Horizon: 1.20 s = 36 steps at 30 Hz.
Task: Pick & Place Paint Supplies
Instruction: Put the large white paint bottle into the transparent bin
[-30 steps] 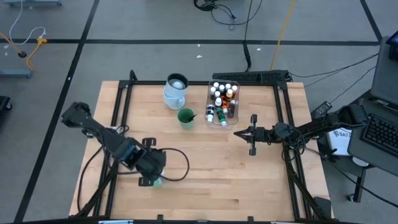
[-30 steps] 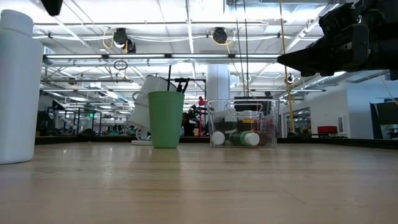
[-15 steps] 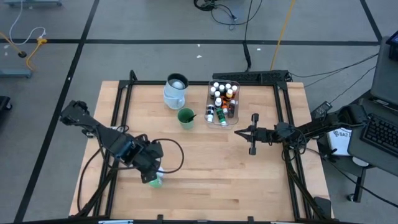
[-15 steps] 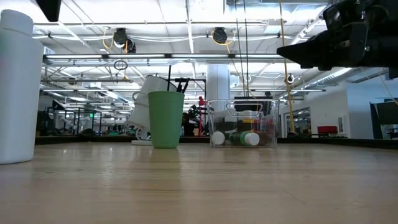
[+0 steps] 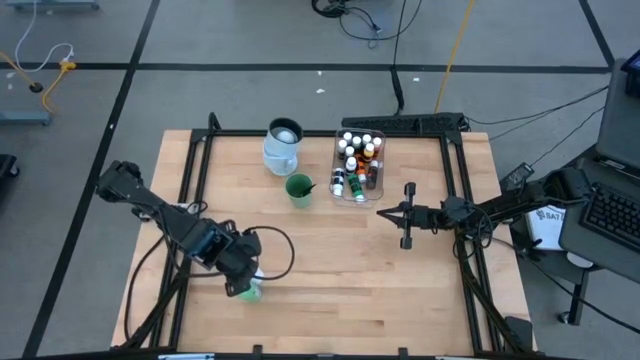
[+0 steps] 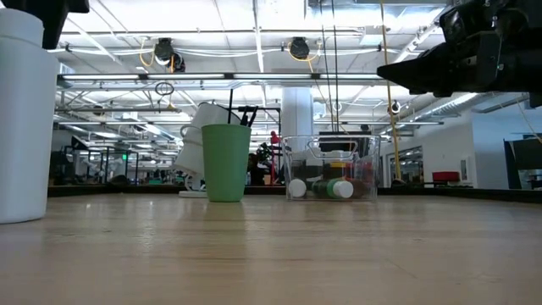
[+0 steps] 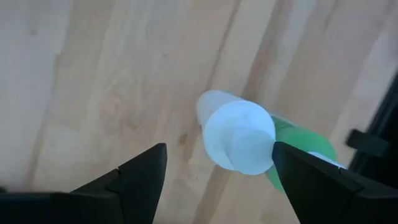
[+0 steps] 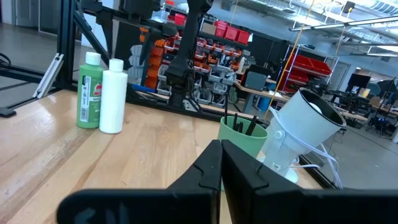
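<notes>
White bottle (image 7: 239,137) stands beside the green one (image 7: 298,140) near the table's front-left, under the left gripper (image 7: 217,174), fingers apart; it should centre, then descend. Right gripper (image 5: 405,215) waits, pinched together.

The left arm has pulled back toward its own side of the table. A second ago its gripper sat right over the two big bottles near the front edge and hid most of them. Now the left gripper (image 5: 237,281) is a bit farther left, and the green bottle (image 5: 250,292) peeks out more beside it. The fingers (image 7: 134,180) have spread wider and now stand apart, with the white bottle (image 7: 239,138) upright between them and touching neither. In the low view, a dark part of the arm now shows above the white bottle (image 6: 24,119).
</notes>
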### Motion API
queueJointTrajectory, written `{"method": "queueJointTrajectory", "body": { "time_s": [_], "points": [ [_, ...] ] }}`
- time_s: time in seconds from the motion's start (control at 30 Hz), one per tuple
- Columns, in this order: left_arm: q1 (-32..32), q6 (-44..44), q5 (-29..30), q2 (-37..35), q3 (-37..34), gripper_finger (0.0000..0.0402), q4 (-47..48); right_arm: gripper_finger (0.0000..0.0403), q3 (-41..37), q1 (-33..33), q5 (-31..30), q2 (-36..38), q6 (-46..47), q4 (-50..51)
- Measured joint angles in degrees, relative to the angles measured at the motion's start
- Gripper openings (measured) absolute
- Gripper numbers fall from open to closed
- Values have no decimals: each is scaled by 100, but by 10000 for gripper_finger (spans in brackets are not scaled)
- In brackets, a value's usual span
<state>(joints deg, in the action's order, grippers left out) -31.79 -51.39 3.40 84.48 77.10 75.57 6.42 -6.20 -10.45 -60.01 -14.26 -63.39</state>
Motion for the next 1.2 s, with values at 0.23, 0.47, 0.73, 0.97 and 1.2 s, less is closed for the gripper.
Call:
{"method": "queueJointTrajectory", "body": {
  "time_s": [0.23,0.47,0.73,0.97,1.2],
  "points": [
    [0,232,-43,10,-15,314,-55,2,0,0,1,0,2,-1],
    [65,565,-19,10,-17,315,-57,2,0,0,2,0,4,2],
    [279,1047,-233,6,188,315,70,2,0,0,3,-1,4,0],
    [424,972,-598,-56,210,315,148,2,0,0,3,0,4,2],
    [350,659,-476,-19,212,315,72,2,0,0,3,0,2,-1]
  ]
}}
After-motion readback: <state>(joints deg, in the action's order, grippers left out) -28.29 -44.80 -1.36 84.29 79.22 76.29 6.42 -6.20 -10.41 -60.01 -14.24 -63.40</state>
